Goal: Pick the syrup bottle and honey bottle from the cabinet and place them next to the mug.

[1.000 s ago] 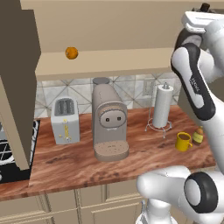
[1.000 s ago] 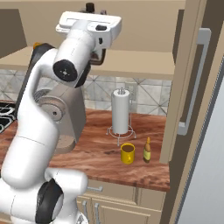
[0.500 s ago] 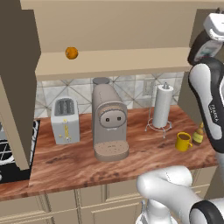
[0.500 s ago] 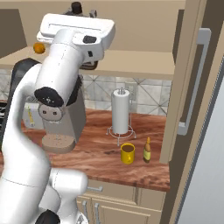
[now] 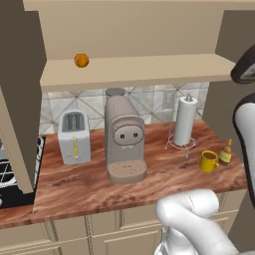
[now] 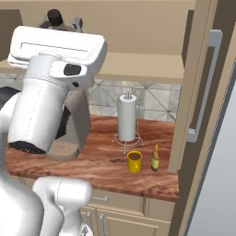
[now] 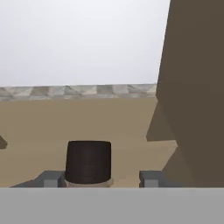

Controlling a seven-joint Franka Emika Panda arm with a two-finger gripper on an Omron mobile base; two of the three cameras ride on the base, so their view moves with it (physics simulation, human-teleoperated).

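Note:
The syrup bottle's black cap (image 7: 89,161) rises between my two dark fingertips (image 7: 150,177) in the hand view. My gripper (image 7: 101,178) is shut on the bottle lower down, where it is hidden. In the right base view the cap (image 6: 55,17) pokes up above the white hand, high at the upper left, level with the cabinet shelf (image 6: 147,67). The yellow mug (image 5: 208,161) stands on the counter at the right. The honey bottle (image 5: 226,152) is upright just right of the mug, close but apart. The mug (image 6: 134,161) and honey bottle (image 6: 155,158) also show from the other side.
An orange fruit (image 5: 81,60) lies on the cabinet shelf (image 5: 149,69) at the left. A paper towel holder (image 5: 184,122) stands behind the mug, with a coffee machine (image 5: 124,137) and toaster (image 5: 74,137) further left. A dark brown cabinet door (image 7: 197,87) is close on the hand's right.
My arm has swung with the syrup bottle in the gripper: rightward, nearly out of the left base view, and leftward and closer in the right base view. Mug and honey bottle have not moved.

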